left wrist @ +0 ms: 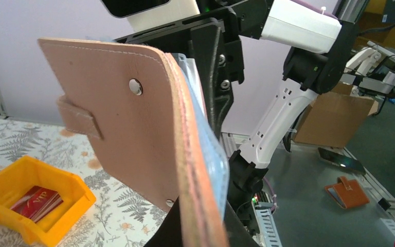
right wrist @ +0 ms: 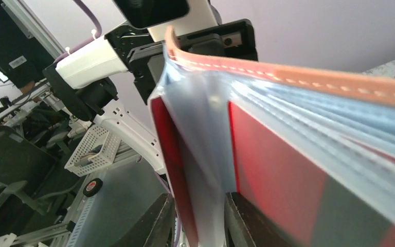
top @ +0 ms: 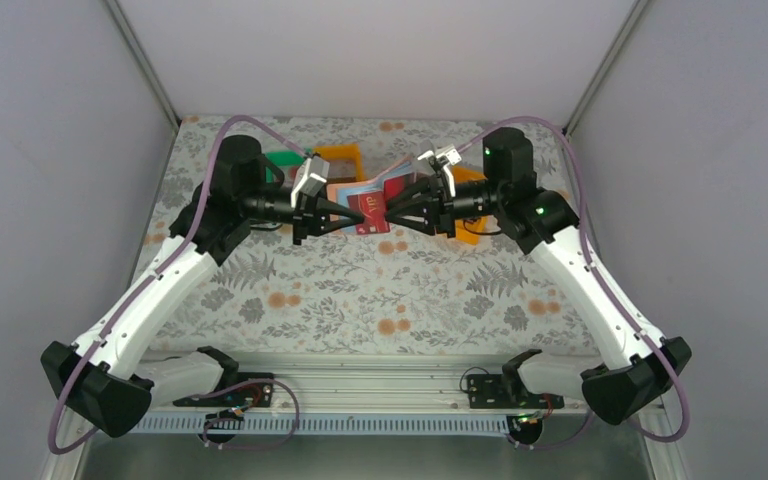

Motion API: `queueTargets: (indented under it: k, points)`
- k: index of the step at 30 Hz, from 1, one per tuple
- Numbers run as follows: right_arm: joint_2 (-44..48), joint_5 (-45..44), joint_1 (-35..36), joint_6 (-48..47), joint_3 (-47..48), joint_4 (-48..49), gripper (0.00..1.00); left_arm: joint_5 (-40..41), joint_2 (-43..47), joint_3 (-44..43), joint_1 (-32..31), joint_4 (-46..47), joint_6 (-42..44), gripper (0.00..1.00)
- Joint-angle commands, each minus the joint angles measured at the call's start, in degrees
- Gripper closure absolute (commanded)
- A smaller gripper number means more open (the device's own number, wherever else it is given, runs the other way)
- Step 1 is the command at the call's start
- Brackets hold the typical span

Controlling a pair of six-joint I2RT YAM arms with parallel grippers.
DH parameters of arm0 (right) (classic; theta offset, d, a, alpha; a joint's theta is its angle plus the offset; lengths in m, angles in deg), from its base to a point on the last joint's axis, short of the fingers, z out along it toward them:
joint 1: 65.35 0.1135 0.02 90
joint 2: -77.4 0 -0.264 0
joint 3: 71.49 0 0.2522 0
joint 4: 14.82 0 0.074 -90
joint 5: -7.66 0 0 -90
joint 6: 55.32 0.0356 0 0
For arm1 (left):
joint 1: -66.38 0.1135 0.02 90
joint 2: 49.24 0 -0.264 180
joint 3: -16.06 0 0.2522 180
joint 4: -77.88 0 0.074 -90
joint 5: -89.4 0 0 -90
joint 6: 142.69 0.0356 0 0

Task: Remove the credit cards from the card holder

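The floral counter (top: 360,290) carries the left arm (top: 175,270) and right arm (top: 570,265), which reach in from either side and meet nose to nose above its far half. Behind them sit a green bin (top: 282,160) and an orange bin (top: 345,158); a second orange bin (top: 468,228) lies under the right arm's wrist.

The holder (top: 341,193) hangs open in the air between the two arms, clear of the counter. The left jaws are clamped together on the bottom edge of its brownish-pink cover (left wrist: 128,134), which stands roughly upright in the left wrist view with the blue-grey sleeves (left wrist: 213,159) fanned out behind it. The right jaws stand a little apart, with one clear sleeve (right wrist: 200,170) passing down between their dark fingers (right wrist: 154,224); whether they press on it cannot be told.

Cards remain in the holder: a dark red card (top: 368,207) with white print faces up from above, and red cards (right wrist: 277,170) show through the sleeves at the right wrist. More red cards (left wrist: 35,201) lie in an orange bin seen from the left wrist; which of the two it is cannot be told.

On the cover are a small closing tab (left wrist: 79,118) and a metal stud (left wrist: 135,86).
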Motion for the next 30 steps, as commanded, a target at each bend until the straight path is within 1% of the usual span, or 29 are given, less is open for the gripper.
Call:
queueTargets:
  k: [1,6,12,15,17,19,20,24,27,30]
  points:
    - [1.04,-2.99,-1.21,-3.66,1.49,-4.17,0.75,-5.45,1.01,-1.87,-0.25,0.81,4.28,0.98]
    - [2.06,-6.33,-1.38,-4.36,1.34,-5.44,0.77,-6.15,0.88,-2.48,-0.3,-0.38,5.98,0.98]
    - [1.08,-4.93,-0.78,-0.24,-1.01,-0.16,0.79,-5.78,0.14,-2.01,-1.16,1.95,3.62,0.98]
    - [0.7,-4.83,0.57,-0.38,-1.29,0.23,0.77,-4.37,-0.39,-2.11,-1.54,2.38,2.68,0.98]
    - [0.87,-2.6,0.78,-1.65,-1.21,-0.4,0.73,-2.68,-0.48,-1.79,-1.55,3.18,1.04,0.98]
    - [1.42,-0.38,0.79,-4.87,-0.58,-3.6,0.67,-2.73,-0.58,-1.49,-1.56,3.81,0.03,0.98]
    - [1.76,-0.87,0.71,-6.93,-0.14,-5.82,0.66,-3.01,-0.54,-1.43,-1.55,3.9,-0.03,0.98]
    - [4.18,-4.93,-0.32,-9.74,-0.54,-10.2,0.66,-2.9,-0.46,-1.76,-1.55,3.54,0.15,0.98]
    - [5.23,-3.63,-0.5,-9.71,-0.35,-11.45,0.67,-2.72,-0.67,-1.79,-1.59,4.11,-0.59,0.98]
    - [6.21,-0.82,-0.54,-6.49,-2.04,-8.14,0.67,-2.57,-0.84,-1.7,-1.59,4.37,-0.85,0.98]
